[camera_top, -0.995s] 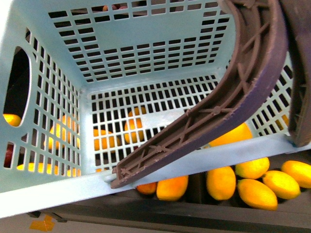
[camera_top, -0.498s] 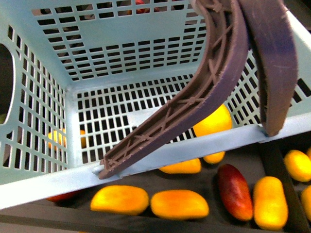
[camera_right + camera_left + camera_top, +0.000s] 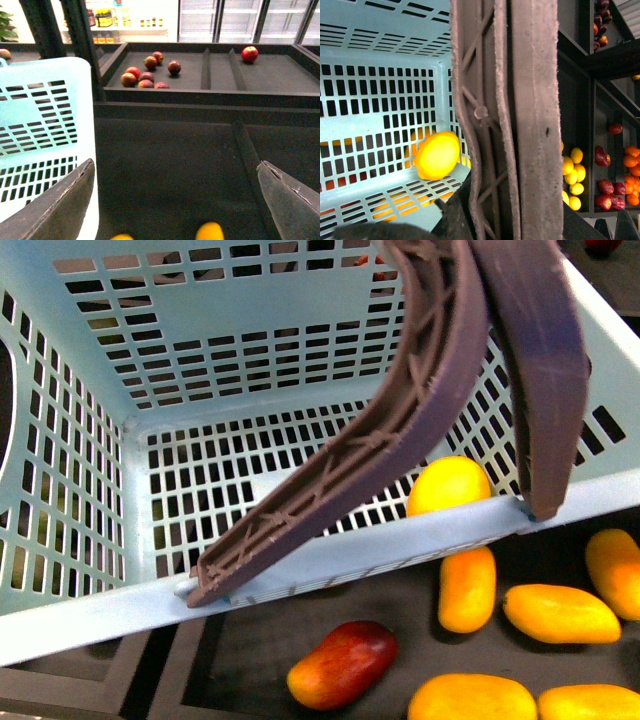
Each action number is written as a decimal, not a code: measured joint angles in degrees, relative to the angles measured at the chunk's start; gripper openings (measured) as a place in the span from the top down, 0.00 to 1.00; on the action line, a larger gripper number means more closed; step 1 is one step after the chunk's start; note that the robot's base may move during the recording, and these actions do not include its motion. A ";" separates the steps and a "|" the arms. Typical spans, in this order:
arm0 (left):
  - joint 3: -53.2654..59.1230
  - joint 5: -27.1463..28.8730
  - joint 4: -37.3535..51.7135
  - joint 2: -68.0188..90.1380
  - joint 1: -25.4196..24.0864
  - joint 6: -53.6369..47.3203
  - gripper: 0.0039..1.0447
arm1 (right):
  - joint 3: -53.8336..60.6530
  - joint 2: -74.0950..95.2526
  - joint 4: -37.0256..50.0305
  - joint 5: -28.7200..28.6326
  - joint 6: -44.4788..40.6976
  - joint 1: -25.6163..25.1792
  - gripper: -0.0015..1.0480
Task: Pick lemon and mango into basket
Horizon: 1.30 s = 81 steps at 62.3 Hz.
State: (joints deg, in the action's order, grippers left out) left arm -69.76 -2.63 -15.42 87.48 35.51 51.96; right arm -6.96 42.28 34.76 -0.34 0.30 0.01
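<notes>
The light teal basket [image 3: 330, 558] fills the front view, hanging tilted over a dark shelf with its two brown handles [image 3: 440, 390] raised. My left gripper [image 3: 512, 220] is shut on the basket's handles [image 3: 520, 120]. The lemon [image 3: 448, 485] lies inside the basket on the slotted floor, against the near wall, and also shows as a plump yellow lemon [image 3: 438, 155] in the left wrist view. Several long yellow-orange mangoes [image 3: 560, 613] lie on the shelf below the basket's rim. My right gripper [image 3: 175, 200] is open with nothing between its fingers, beside the basket's wall [image 3: 45, 135].
A red-and-yellow mango [image 3: 343, 664] lies on the shelf under the near rim. Beyond the right gripper a dark tray holds red fruits [image 3: 150, 72] and a single red apple [image 3: 249, 53]. Two yellow fruit tops [image 3: 209, 232] show below it. Shelf dividers [image 3: 205, 67] stand upright.
The basket has swung along the shelf with the lemon staying inside; the fruit below has slid right in view, and the red-and-yellow mango now sits under the near rim.
</notes>
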 joint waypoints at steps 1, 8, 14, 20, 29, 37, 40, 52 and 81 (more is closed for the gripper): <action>0.00 0.04 0.00 0.00 -0.13 0.02 0.86 | 0.00 -0.02 0.00 -0.02 0.00 0.00 0.08; 0.00 1.44 0.00 -0.02 -0.63 -0.13 0.86 | 0.00 0.00 0.00 0.13 0.00 0.07 0.08; 0.02 1.29 0.00 0.00 -0.44 -0.87 0.86 | -4.22 1.44 -12.35 9.16 4.57 2.38 0.08; 0.02 0.39 -0.02 0.02 -0.04 -0.33 0.86 | -13.53 6.54 -35.98 24.04 15.52 2.49 0.08; 0.02 -0.61 -0.02 0.02 0.24 0.13 0.86 | -14.71 13.70 -40.72 19.47 16.72 -4.42 0.08; -0.02 -0.76 0.00 0.02 0.55 0.33 0.86 | -14.80 22.75 -31.54 12.50 10.05 -12.46 0.08; 0.00 -0.83 0.00 0.02 0.55 0.39 0.86 | -15.04 27.30 -28.15 9.16 6.03 -15.43 0.08; 0.00 0.55 0.00 0.02 0.39 0.07 0.86 | -14.91 39.34 -18.27 -2.43 -11.06 -19.12 0.08; 0.00 -0.42 0.00 0.02 0.46 0.11 0.86 | -20.00 64.83 -14.51 -9.75 -56.76 -20.59 0.08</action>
State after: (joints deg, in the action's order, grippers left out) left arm -69.76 -3.05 -15.42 87.50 35.97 52.07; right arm -26.96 107.11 20.25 -10.09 -56.47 -20.58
